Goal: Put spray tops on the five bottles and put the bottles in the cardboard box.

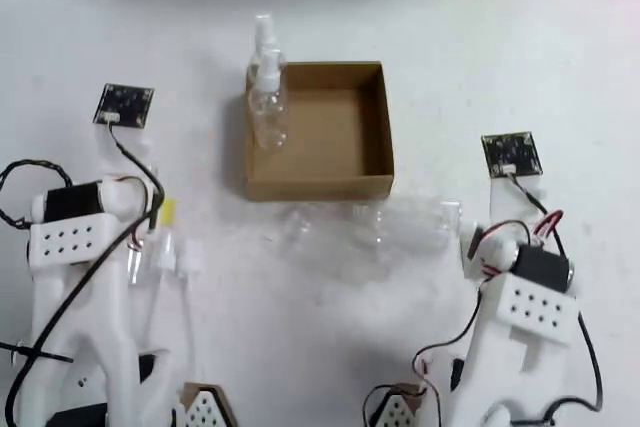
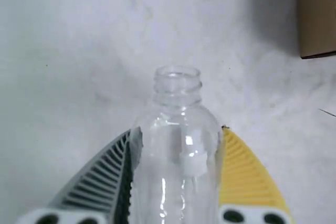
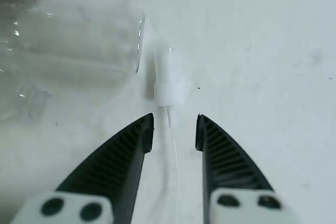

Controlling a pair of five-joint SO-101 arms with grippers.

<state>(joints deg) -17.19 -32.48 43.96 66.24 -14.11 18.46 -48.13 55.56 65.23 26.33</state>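
We see the desk (image 1: 500, 47) from a fixed camera set high on the arms' side, facing down and away, with the arm bases at the near edge and the cardboard box (image 1: 320, 187) midway. On the left wrist we look along the left claw (image 2: 177, 131) from just behind, very near the bottle (image 2: 177, 85) it grips. On the right wrist we look down past the right claw (image 3: 173, 124), close over the desk and a spray top (image 3: 167, 85). A box corner edges both wrist views, shared with the high one.
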